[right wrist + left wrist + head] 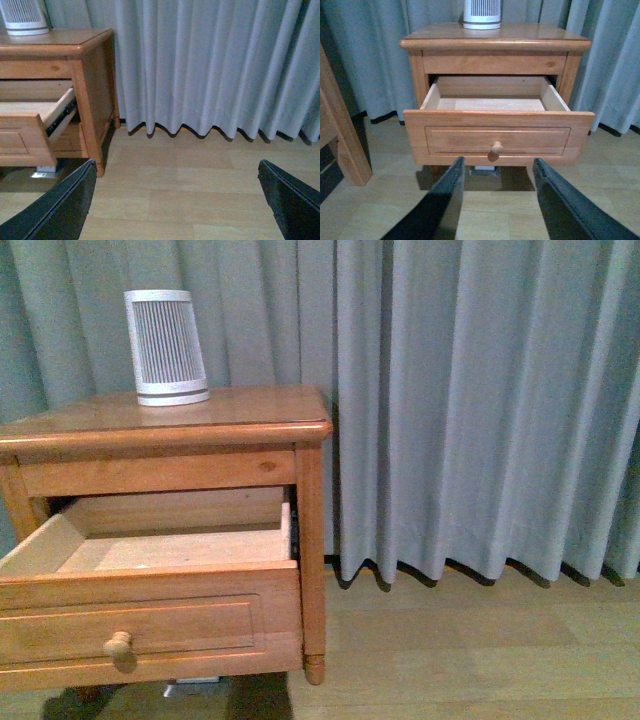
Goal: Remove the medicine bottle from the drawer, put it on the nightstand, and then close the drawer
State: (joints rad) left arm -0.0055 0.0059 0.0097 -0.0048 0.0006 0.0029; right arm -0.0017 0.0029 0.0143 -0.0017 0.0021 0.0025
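The nightstand [240,412] stands at the left with its upper drawer [150,625] pulled out, pale bare wood showing inside. I can see no medicine bottle in the part of the drawer that shows; it is hidden or out of view. In the left wrist view the drawer [497,135] faces me, its round knob [497,147] just beyond my left gripper [498,162], which is open and holds nothing. My right gripper [176,163] is open over bare floor, to the right of the nightstand [60,40]. Neither arm shows in the front view.
A white ribbed appliance [166,346] stands on the nightstand's top near the back. Grey curtains [480,400] hang behind and to the right. A plain wooden post-like piece [340,135] stands left of the nightstand. Wooden floor [190,185] spreads to the right.
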